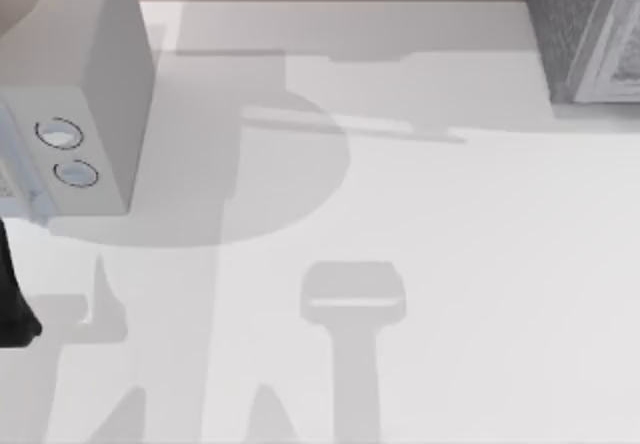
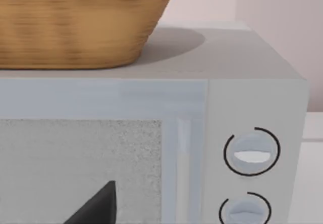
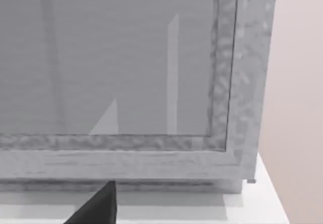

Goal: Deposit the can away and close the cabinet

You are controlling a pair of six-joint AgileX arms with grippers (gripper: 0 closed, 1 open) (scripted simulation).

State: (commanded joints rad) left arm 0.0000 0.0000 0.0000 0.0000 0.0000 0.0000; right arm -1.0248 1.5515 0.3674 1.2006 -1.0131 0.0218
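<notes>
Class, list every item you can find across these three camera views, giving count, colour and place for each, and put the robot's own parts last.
cabinet: one, dark grey speckled, lighter framed door panel, far right of the table.
pale box: one, light grey, two round dials, far left of the table.
basket: one, tan wicker, on top of the pale box.
table: one, white, under everything.
left arm: one, black, at the table's left edge.
right pincer fingertip: dark, facing the cabinet's door panel.

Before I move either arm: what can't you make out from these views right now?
- Cabinet: top view's edge cuts it off; right wrist view shows its door panel close up, so shut or ajar is unclear.
- Left arm: a dark sliver at the top view's left edge.
- Pale box: basket cropped above.
</notes>
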